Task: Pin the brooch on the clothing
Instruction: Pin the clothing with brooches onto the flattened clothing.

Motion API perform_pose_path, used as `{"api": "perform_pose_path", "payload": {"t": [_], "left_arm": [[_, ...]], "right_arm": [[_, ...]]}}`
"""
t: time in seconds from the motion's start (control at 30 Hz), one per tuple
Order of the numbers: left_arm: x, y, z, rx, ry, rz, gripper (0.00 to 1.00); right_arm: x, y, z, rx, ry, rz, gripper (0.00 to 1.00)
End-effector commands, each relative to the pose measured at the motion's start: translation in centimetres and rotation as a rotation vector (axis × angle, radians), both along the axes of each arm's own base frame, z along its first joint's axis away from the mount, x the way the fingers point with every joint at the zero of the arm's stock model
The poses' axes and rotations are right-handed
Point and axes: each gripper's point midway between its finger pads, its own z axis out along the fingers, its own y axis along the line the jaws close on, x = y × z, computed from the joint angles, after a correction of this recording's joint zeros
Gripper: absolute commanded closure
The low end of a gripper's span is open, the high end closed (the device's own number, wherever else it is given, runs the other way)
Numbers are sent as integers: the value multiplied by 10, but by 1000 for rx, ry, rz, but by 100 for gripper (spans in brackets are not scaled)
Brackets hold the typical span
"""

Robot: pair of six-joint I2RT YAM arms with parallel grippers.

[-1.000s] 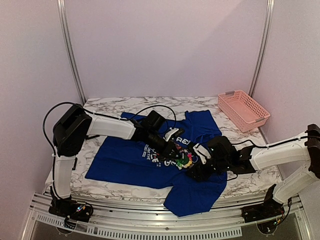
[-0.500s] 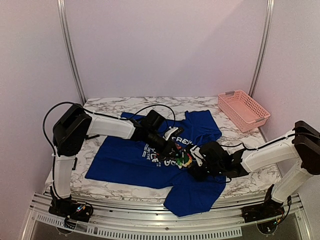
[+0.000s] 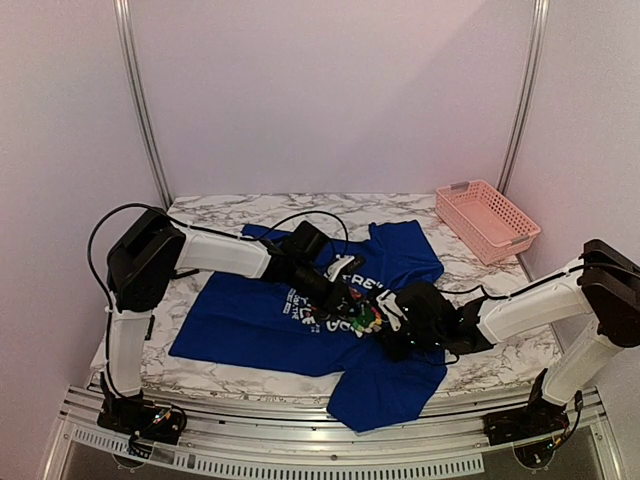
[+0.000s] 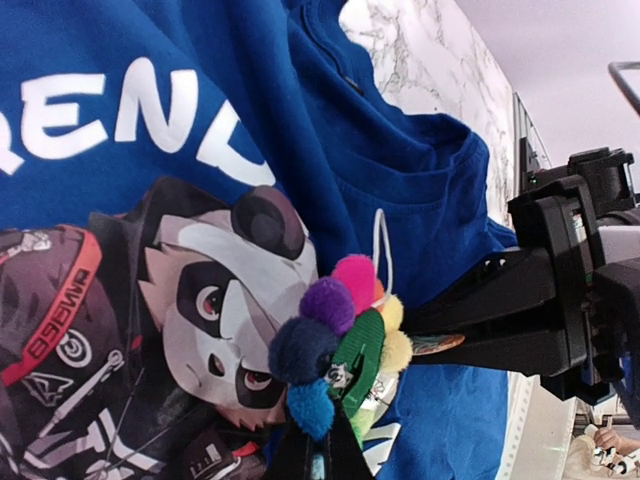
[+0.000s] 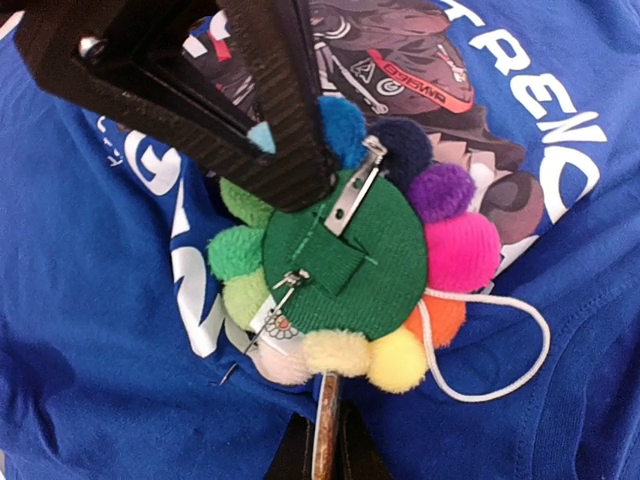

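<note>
The brooch (image 3: 368,317) is a flower of coloured pom-pom petals. Its green felt back (image 5: 345,255) faces up, and its open pin (image 5: 262,318) slants down to the fabric. It hangs just above the chest print of the clothing (image 3: 250,320), a blue T-shirt spread on the table. My left gripper (image 4: 320,425) is shut on the brooch at its blue petals, coming in from the upper left in the right wrist view (image 5: 290,165). My right gripper (image 5: 325,430) is shut on a thin flat piece (image 5: 325,405) under the yellow petals. It faces the left gripper.
A pink lattice basket (image 3: 487,220) stands at the back right of the marble table (image 3: 200,212). A white string loop (image 5: 520,350) trails from the brooch over the shirt. One of the shirt's sleeves hangs over the table's front edge (image 3: 385,405). Metal posts rise at both back corners.
My right gripper has slid left up to the brooch and closed from wide open. The left gripper has held still with the brooch.
</note>
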Motion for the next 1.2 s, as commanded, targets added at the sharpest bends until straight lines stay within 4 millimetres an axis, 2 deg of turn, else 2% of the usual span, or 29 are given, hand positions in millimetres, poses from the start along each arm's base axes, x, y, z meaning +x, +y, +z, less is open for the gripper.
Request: {"api": "perform_pose_path", "payload": {"t": [0.0,0.13,0.27,0.43,0.57,0.67,0.7,0.77,0.83,0.93,1.03,1.17], "left_arm": [[-3,6,-15,36,28,-2,100],[-12,2,-6,18,56,-40,100],[-22,4,-2,20,123,-66,100],[-31,4,-1,20,126,-76,100],[-33,2,2,20,116,-78,100],[-31,3,0,31,113,-67,100],[-30,3,-1,35,110,-62,100],[-28,4,-2,39,108,-53,100],[-26,5,-4,43,111,-47,100],[-26,5,-4,42,112,-46,100],[-26,6,-4,43,113,-46,100],[-28,6,-2,42,115,-45,100]], "right_arm": [[-11,13,10,46,43,68,99],[1,14,21,44,11,38,100],[18,7,26,48,19,-39,100],[33,11,49,102,-4,-62,100],[39,14,56,122,3,-63,100],[36,17,55,130,24,-50,99],[31,19,53,137,48,-30,94],[24,17,44,120,85,-14,73],[17,12,37,94,119,-7,61],[9,8,38,76,130,22,55],[6,5,52,81,91,53,52],[3,8,69,111,40,114,55]]}}
